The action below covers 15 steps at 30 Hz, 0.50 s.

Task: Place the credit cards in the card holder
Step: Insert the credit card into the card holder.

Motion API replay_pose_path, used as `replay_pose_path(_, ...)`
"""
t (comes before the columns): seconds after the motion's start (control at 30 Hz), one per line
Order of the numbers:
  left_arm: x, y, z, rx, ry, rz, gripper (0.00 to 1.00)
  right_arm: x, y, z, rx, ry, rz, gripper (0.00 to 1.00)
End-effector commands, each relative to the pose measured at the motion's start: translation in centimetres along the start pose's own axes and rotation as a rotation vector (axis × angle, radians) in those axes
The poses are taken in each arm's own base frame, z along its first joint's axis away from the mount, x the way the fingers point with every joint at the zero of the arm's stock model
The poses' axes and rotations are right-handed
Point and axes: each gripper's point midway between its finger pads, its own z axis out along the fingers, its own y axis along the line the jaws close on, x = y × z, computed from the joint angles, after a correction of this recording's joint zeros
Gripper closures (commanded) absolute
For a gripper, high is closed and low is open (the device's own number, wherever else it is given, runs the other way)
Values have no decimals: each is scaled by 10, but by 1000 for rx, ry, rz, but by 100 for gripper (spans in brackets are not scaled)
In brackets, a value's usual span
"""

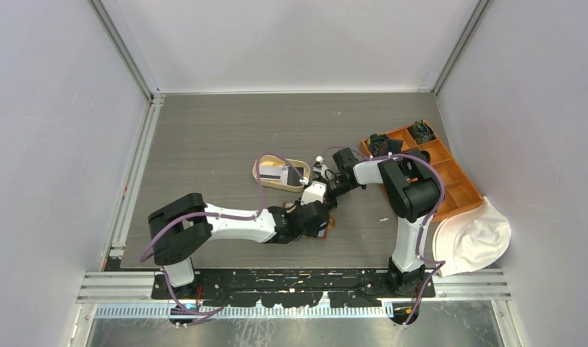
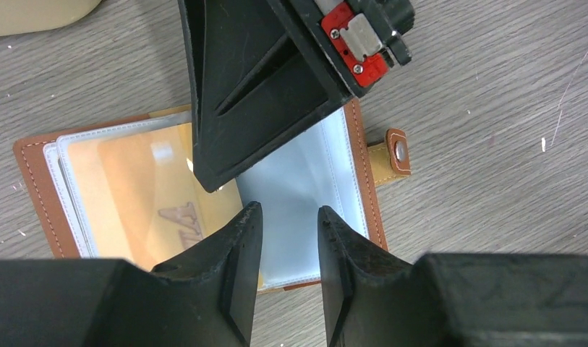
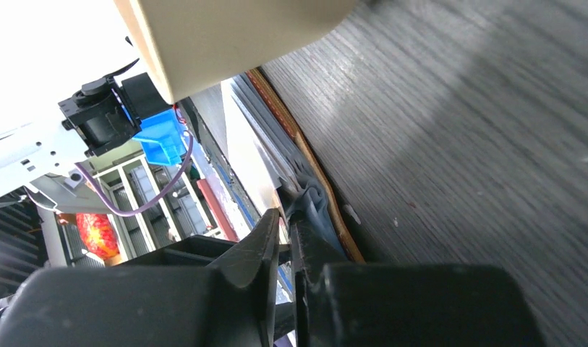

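So far only one orange plastic card (image 2: 131, 195) lies in the open brown leather card holder (image 2: 32, 173); above it my left gripper (image 2: 288, 213) is open, and my right gripper (image 3: 285, 220) pinches its clear plastic sleeve (image 2: 298, 181).

Lab test cell: white panel walls (image 1: 45, 144), aluminium rails (image 1: 134, 177).

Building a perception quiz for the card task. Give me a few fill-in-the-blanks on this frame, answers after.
1. The card holder lies ____ on the table, its clear sleeves showing.
2. The card already in its left sleeve is ____ in colour.
3. The left gripper hovers above the holder with ____ between its fingers.
4. In the left wrist view, the snap button sits on a strap at the holder's ____ edge.

Missing words: open; orange; nothing; right
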Motion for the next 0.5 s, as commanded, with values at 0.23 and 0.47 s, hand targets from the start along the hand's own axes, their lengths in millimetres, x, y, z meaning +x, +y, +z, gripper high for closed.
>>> replay_pose_path(0.23, -14, 12, -7, -63, -51, 23, 62, -7, -2, 0, 30, -11, -29, 77)
replay_pose_path(0.47, -15, 21, -7, -90, -54, 32, 61, -8, 2, -2, 25, -14, -50, 65)
